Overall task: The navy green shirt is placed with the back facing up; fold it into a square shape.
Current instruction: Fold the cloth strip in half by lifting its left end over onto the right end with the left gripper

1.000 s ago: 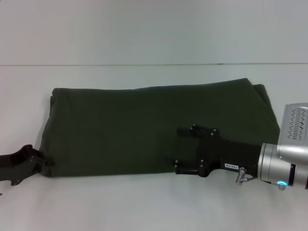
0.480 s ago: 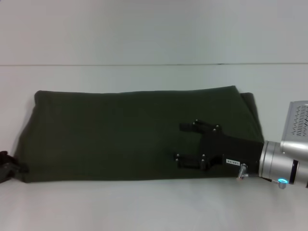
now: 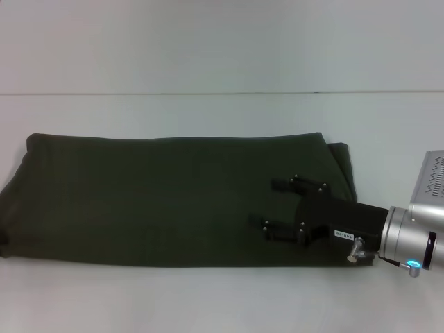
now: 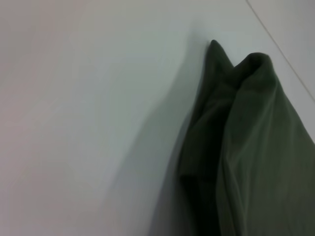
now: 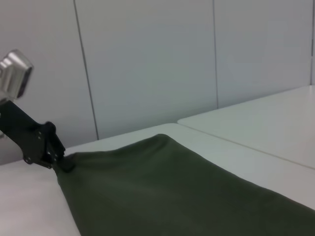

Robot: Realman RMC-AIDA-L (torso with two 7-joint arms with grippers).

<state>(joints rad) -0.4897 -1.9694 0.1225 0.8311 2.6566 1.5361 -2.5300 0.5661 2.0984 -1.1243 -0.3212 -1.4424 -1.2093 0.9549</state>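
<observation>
The navy green shirt [image 3: 159, 198] lies as one long folded band across the white table, plain side up, with its left end running off the head view's left edge. My right gripper [image 3: 268, 205] is open, over the band's right part with its fingers spread above the cloth. The head view does not hold my left gripper. The right wrist view shows the left gripper [image 5: 58, 156] at the far corner of the shirt [image 5: 172, 191], shut on that corner. In the left wrist view a bunched, peaked corner of the shirt [image 4: 246, 137] stands against the table.
The white table [image 3: 208, 298] reaches back to a thin seam line [image 3: 208, 93], with a second white tabletop behind it. In the right wrist view a second white tabletop [image 5: 266, 123] lies beyond the shirt's far side.
The whole shirt has slid to the left, flattening into a longer band. My left gripper has left the head view on the left side. The right gripper has drifted slightly right and down.
</observation>
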